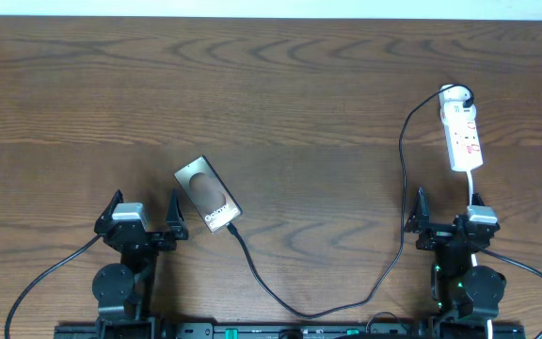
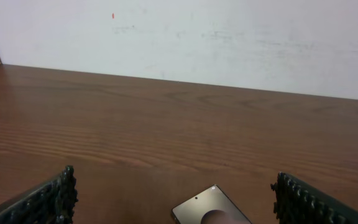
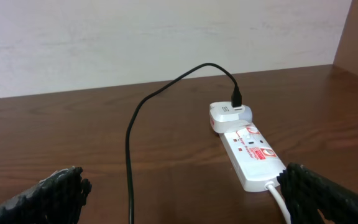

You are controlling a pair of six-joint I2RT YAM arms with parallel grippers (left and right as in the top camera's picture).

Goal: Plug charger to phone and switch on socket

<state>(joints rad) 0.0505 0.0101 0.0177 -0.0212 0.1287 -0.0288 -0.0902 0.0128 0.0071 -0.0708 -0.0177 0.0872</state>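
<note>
The phone [image 1: 208, 194] lies flat and slanted on the wooden table, left of centre; its top end shows in the left wrist view [image 2: 210, 208]. The charger cable [image 1: 403, 179] runs from a white adapter on the socket [image 1: 462, 134] down and round to the phone's near end, where its plug tip [image 1: 233, 227] meets the phone's edge. The socket also shows in the right wrist view [image 3: 250, 152], with the cable [image 3: 129, 162]. My left gripper [image 1: 146, 209] is open, just left of the phone. My right gripper [image 1: 447, 209] is open, just below the socket.
The socket's white cord [image 1: 472, 184] runs down past my right gripper. Thicker black arm cables [image 1: 50, 273] trail near both arm bases at the front edge. A pale wall stands behind the table's far edge [image 2: 185, 81].
</note>
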